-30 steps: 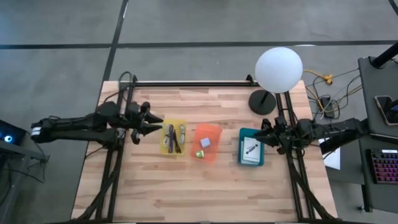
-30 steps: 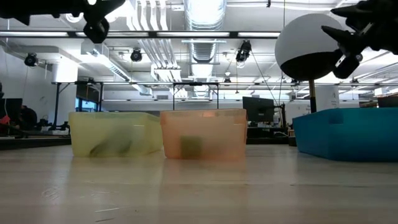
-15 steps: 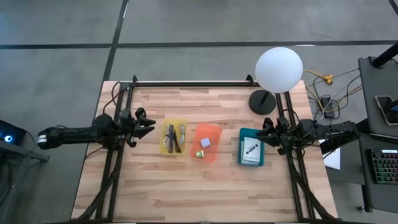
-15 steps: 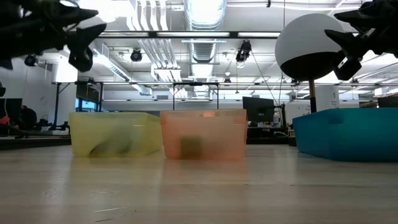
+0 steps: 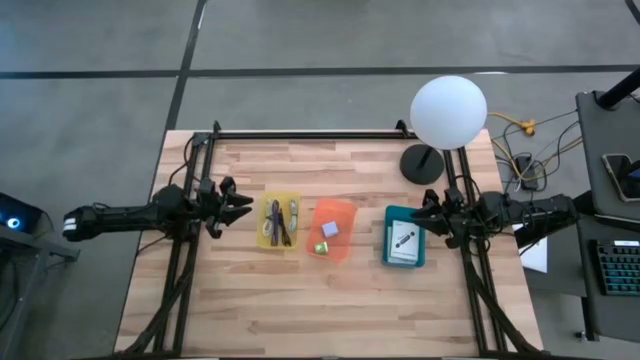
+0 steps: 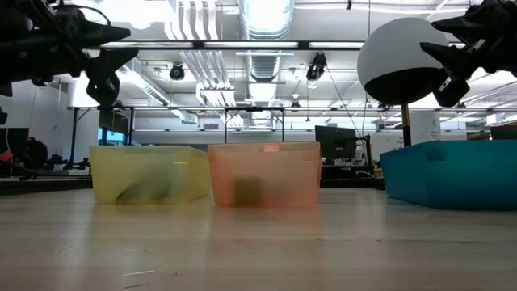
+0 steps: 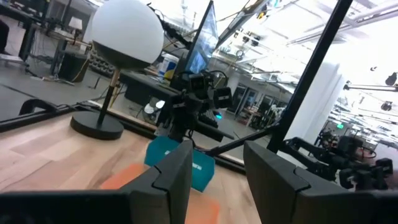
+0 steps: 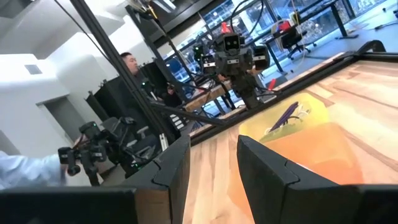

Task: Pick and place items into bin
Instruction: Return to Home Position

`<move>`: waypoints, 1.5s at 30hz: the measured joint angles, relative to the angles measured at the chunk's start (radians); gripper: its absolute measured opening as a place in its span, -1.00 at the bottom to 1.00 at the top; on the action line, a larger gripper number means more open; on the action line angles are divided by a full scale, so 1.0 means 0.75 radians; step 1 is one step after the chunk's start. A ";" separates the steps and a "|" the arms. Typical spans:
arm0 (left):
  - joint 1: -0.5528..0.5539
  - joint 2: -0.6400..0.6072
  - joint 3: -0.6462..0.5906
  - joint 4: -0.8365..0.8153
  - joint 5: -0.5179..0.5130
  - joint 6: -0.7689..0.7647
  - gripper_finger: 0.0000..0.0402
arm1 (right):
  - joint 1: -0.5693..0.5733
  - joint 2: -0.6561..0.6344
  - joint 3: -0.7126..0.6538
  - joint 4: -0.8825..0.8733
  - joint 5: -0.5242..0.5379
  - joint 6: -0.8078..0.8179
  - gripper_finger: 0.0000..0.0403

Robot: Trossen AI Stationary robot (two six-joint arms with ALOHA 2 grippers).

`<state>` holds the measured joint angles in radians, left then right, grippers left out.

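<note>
Hovering empty beside the yellow bin (image 5: 263, 228) and its cables (image 5: 283, 222), left gripper (image 5: 247, 205) fingers spread. Poised at the blue bin (image 5: 388, 252) by its white box (image 5: 404, 240), right gripper (image 5: 420, 218) likewise spread.

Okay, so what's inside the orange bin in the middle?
The orange bin holds two small cubes, a pale grey cube and a green cube. Nothing else shows from above. Anything under them is covered; the low view shows only a dark blur through the wall.

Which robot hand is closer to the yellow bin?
Left. The left gripper hovers just beside the yellow bin; the right gripper is beyond the orange bin and blue bin.
</note>
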<state>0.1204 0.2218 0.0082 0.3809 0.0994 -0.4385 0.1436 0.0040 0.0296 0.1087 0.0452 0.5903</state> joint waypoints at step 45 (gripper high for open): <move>-0.081 -0.252 -0.005 0.223 0.001 0.001 -0.36 | -0.031 -0.006 -0.026 -0.126 -0.001 0.001 -0.40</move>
<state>0.0593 0.0332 0.0048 0.5482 0.1001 -0.4377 0.1204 -0.0002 0.0097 0.0139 0.0448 0.5907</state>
